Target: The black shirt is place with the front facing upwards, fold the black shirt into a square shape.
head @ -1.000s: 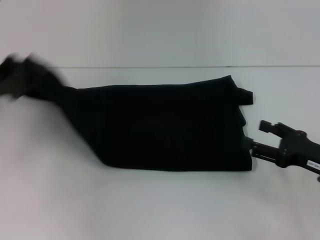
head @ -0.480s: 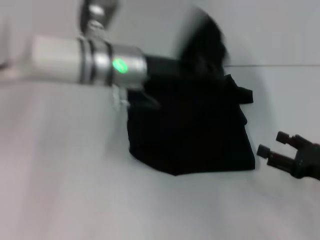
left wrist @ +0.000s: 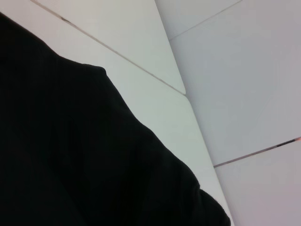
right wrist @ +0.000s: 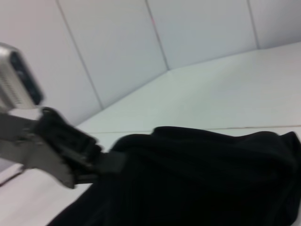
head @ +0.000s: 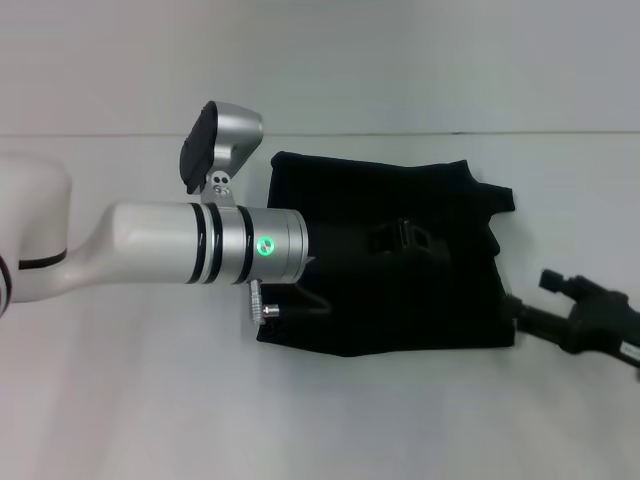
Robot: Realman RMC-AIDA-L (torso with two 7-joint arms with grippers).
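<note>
White desk (head: 120, 400) surface fills the near ground, bare of anything but the robot's own arms and the garment. Nearest on the right, the right end effector (head: 545, 300) lies low on the desk, its tip just beside the near right corner of the black shirt (head: 400, 290); its fingers are fully open, pinching nothing, though the cloth edge is very close. Across the middle, the left arm reaches in from the left, and the left end effector (head: 405, 238) sits over the centre of the shirt, black against black, so whether its fingers are spread or pressed together I cannot tell.

Folded to a compact block, the shirt lies on the desk, right of centre, and is only a little wider than deep, its longer axis running left to right. A small tab of cloth juts out at the far right corner, and the near edge slants slightly. No lettering or label shows on top.

It will likely handle as light, limp cloth that sags and drags if lifted by one point; edges and corners, pinched through all layers, look the best holds. Beyond the shirt, the desk's far seam meets a pale panelled wall (head: 400, 60).
</note>
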